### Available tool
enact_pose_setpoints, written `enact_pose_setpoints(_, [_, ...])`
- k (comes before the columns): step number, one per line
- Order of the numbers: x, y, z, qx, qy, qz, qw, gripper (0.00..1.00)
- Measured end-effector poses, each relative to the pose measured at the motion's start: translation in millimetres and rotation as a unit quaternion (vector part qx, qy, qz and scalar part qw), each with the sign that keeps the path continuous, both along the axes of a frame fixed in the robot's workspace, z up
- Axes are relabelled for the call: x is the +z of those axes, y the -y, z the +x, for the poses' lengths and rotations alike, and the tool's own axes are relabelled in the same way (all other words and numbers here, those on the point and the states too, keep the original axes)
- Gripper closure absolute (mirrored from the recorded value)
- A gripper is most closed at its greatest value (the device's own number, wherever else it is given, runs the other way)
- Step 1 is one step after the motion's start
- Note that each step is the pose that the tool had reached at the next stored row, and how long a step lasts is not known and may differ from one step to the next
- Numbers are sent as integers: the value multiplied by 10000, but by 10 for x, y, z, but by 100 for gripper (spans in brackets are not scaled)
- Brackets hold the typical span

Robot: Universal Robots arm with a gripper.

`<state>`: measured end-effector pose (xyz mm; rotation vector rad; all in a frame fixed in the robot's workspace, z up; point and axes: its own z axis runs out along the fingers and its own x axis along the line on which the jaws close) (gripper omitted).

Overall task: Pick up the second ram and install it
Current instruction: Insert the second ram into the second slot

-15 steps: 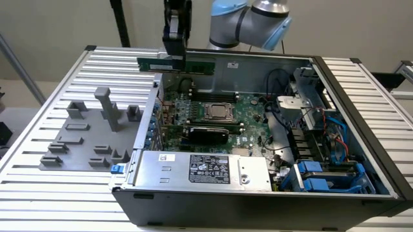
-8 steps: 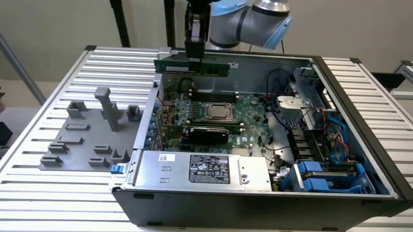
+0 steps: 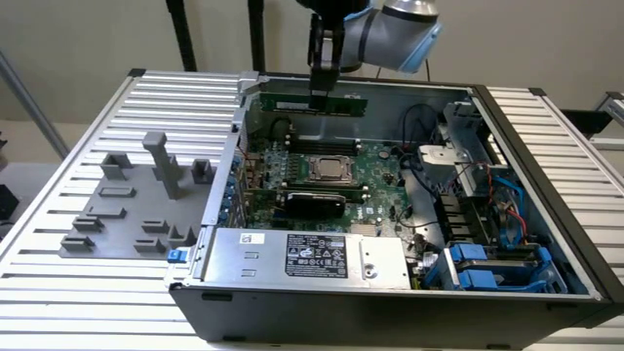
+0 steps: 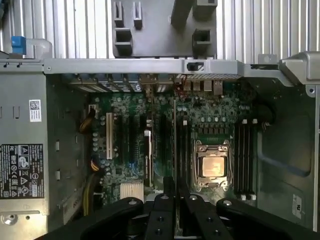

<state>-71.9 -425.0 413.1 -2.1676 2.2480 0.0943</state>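
Clamping the second ram (image 3: 288, 104) firmly in the gripper (image 3: 322, 99), level above the far edge of the motherboard (image 3: 375, 157) inside the open case (image 3: 341, 314); black power-supply label (image 3: 317, 256) with print too small to read.

The arm (image 3: 395, 25) is cut by the exterior view's top; fingers (image 3: 323, 89) cover the second ram (image 3: 283, 104) midway.

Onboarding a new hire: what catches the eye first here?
The gripper holding the second ram level above the far end of the open computer case. Then the CPU socket on the motherboard, and the grey fixture tray on the slatted table at the exterior view's left.
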Motion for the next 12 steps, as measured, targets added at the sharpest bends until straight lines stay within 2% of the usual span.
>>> enact_pose_setpoints(8, [-146,-259,149,0,0,0,10000,100])
enact_pose_setpoints(12, [-219,-369,189,0,0,0,10000,100])
